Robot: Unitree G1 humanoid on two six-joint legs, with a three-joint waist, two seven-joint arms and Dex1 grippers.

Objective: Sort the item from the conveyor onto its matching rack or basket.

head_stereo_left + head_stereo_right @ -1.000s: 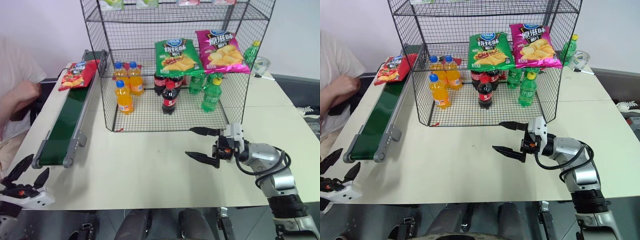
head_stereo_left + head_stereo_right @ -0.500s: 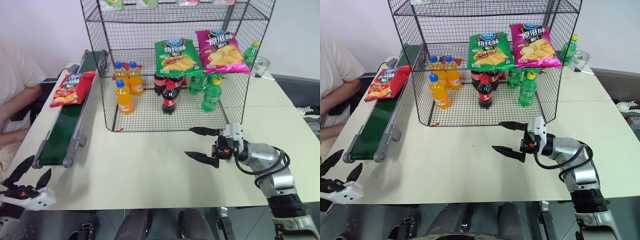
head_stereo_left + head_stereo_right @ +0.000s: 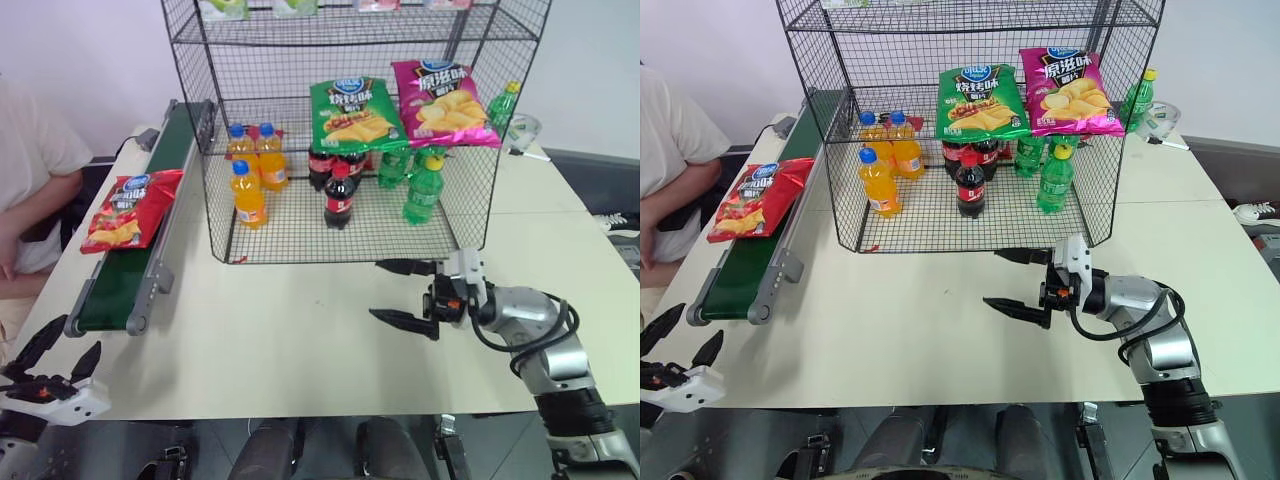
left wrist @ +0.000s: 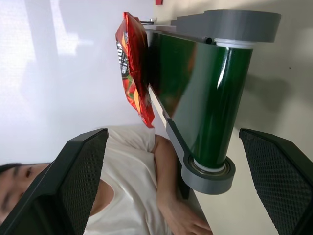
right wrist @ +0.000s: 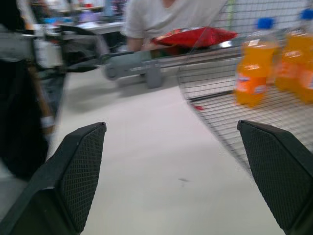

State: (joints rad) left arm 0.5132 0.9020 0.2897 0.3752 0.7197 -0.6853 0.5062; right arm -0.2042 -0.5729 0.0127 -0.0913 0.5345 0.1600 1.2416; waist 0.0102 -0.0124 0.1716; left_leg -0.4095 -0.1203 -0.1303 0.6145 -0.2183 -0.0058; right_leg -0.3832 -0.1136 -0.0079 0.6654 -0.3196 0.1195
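Nearest you, the left gripper (image 3: 52, 362) sits off the table's near left corner with its two black fingers spread apart and nothing between them, just short of the near roller of the long dark green conveyor belt with grey side rails (image 3: 128, 270). Over on your right, the right gripper (image 3: 405, 293) hangs above the cream table (image 3: 300, 340), fingers wide apart and empty, pointing across toward the left. Farther along the belt, about midway up it, lies the glossy red crisp bag with the blue oval logo (image 3: 124, 208), overhanging the belt's outer rail on the side where a person in a white shirt (image 3: 30, 180) sits. Directly beyond the right gripper stands the tall black wire-mesh rack (image 3: 350, 130), with no mesh wall between your fingers and the shelf. On its floor stand orange drink bottles (image 3: 248, 193), dark cola bottles (image 3: 338, 196) and green bottles (image 3: 424, 189); above them lean a green crisp bag (image 3: 355, 113) and a pink crisp bag (image 3: 443, 102).
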